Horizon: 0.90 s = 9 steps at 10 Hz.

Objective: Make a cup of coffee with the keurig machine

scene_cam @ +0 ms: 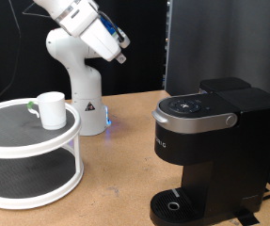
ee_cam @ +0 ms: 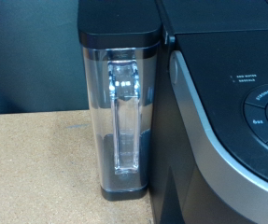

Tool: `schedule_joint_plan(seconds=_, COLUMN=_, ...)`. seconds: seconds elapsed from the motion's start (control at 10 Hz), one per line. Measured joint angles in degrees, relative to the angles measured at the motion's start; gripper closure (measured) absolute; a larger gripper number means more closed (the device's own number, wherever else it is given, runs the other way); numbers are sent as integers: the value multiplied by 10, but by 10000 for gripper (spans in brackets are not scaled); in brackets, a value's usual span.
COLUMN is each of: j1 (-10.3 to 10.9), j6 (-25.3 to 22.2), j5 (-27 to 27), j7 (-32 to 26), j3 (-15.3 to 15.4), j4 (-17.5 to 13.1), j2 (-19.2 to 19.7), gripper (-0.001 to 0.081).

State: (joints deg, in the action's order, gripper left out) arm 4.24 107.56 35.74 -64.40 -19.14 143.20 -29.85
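The cup is a small white mug standing on the top tier of a round white stand at the exterior view's left. The keurig machine is a black box with a silver-rimmed lid that is down, at the exterior view's right; its round drip tray has nothing on it. My gripper hangs high in the air at the exterior view's top, between cup and machine, touching nothing. The wrist view shows the machine's clear water tank and lid edge; my fingers do not show there.
The white arm base stands behind the stand on the wooden table. A dark panel rises behind the machine. The stand's lower tier holds nothing.
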Motion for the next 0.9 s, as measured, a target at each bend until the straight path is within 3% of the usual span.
schedule_joint_plan(seconds=0.3, j1=-6, j6=-60, j5=-2, j7=-44, j3=-44, j4=1, j2=-9, gripper=804)
schedule_joint_plan(seconds=0.7, j1=-25, j6=-181, j5=-77, j7=-105, j3=-100, j4=-11, j2=-32, gripper=804)
schedule_joint_plan(seconds=0.9, j1=-28, j6=-146, j5=-53, j7=-81, j3=-99, j4=-2, j2=-33, gripper=804)
